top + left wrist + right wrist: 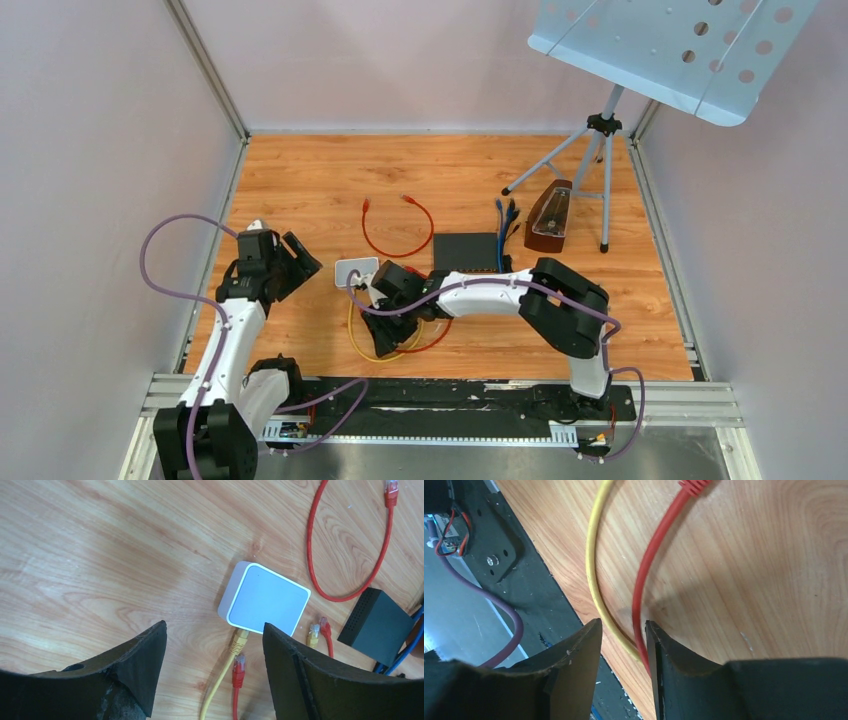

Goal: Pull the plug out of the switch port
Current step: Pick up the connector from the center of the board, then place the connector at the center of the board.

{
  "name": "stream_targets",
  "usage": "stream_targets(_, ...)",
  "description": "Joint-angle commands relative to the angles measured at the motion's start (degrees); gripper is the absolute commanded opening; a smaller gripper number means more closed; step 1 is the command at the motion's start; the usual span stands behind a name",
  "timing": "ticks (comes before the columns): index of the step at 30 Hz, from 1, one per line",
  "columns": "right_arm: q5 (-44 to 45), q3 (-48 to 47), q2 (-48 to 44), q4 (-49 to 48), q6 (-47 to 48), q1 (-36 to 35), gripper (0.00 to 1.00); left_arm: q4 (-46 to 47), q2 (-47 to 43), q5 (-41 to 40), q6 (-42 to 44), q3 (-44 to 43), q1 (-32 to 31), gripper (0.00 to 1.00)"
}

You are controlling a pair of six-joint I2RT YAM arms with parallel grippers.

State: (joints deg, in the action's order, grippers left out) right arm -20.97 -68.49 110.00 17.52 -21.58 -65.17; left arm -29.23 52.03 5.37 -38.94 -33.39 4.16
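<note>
A small white box (265,600) lies on the wooden floor with a yellow plug (239,641) seated in its near side. A red plug (239,666) lies loose beside the yellow one, touching nothing. A black switch box (375,625) sits further right with blue cables (410,645) beside it. My left gripper (215,630) is open above the floor, just short of the white box (356,270). My right gripper (623,625) is open near the table's front edge, with the yellow cable (591,565) and red cable (649,570) running under its gap.
A loose red cable loop (395,230) lies behind the boxes. A second yellow plug (313,632) and a second red plug (326,627) lie between the white box and the black box (466,252). A metronome (548,215) and a music stand tripod (600,150) stand at the back right.
</note>
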Motion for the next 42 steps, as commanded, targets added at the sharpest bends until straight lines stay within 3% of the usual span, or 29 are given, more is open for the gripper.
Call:
stream_targets(1, 6.32, -2.95, 2.74, 3.05, 2.66, -1.53, 0.41, -1.70, -1.48, -3.66, -0.91, -1.84, -0.03, 0.79)
stream_targets(5, 12.67, -3.32, 2.81, 4.69, 3.04, -2.77, 0.38, -2.20, -1.63, -4.01, -0.91, -1.89, -0.03, 0.83)
stream_targets(13, 17.11, -6.83, -2.11, 8.19, 4.37, -3.08, 0.00, -2.95, -2.20, -5.05, -0.87, -2.21, 0.04, 0.90)
stream_targets(17, 14.87, -12.60, -7.77, 12.87, 7.82, -3.08, 0.00, -3.61, -2.40, -5.19, -0.71, -2.32, 0.05, 0.99)
stream_targets(23, 25.87, -20.00, -13.46, 18.22, 11.01, -2.44, 0.00, -3.64, -2.59, -5.19, -0.75, -2.25, 0.06, 1.00)
stream_targets(27, 27.92, -24.87, -13.88, 18.26, 14.02, -0.92, 0.00, -3.28, -2.86, -5.19, -0.96, -1.82, 0.06, 1.00)
stream_targets(34, 32.24, -37.98, -4.83, 16.53, 19.67, 2.40, 0.00, -2.86, -2.82, -4.03, -0.79, -1.87, 0.06, 1.00)
stream_targets(42, 26.39, -53.71, 14.26, 12.98, 21.04, 12.22, 0.00, -2.01, -2.71, -0.39, -0.50, -1.46, 0.06, 1.00)
